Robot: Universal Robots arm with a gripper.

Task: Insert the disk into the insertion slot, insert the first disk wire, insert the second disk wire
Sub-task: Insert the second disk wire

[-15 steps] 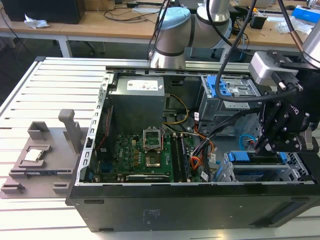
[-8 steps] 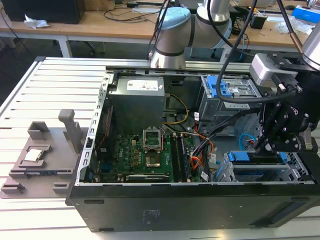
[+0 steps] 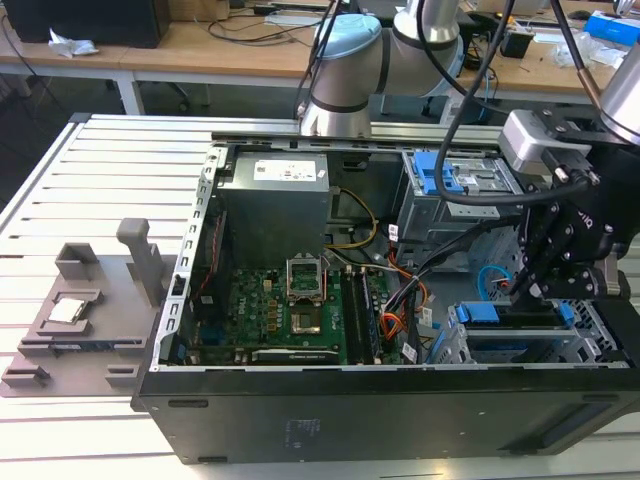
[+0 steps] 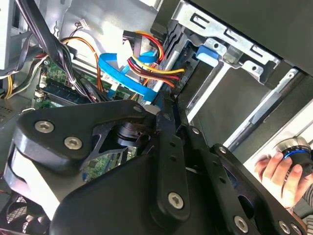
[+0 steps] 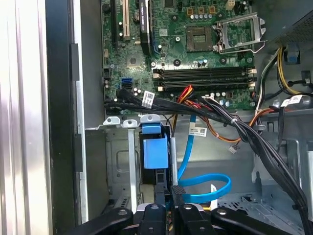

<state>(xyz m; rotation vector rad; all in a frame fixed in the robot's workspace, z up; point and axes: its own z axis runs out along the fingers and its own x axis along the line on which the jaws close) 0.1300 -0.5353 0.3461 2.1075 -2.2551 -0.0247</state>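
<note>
Gripper (image 5: 168, 196): fingers are closed on the disk's (image 5: 154, 152) end, its long axis running straight ahead into the slot (image 5: 120, 166). Blue wire (image 5: 208, 188) is looping just beside the fingers, unplugged end unclear.

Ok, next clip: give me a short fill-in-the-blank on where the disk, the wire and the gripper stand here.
1. The disk sits in the slot at the exterior view's ____ end of the case.
2. The flat looping cable beside the slot is light ____.
3. In the exterior view, the gripper hangs directly ____ the slot.
4. In the second wrist view, a person's ____ grips a round blue-ringed knob.

Missing words: right; blue; above; hand
</note>
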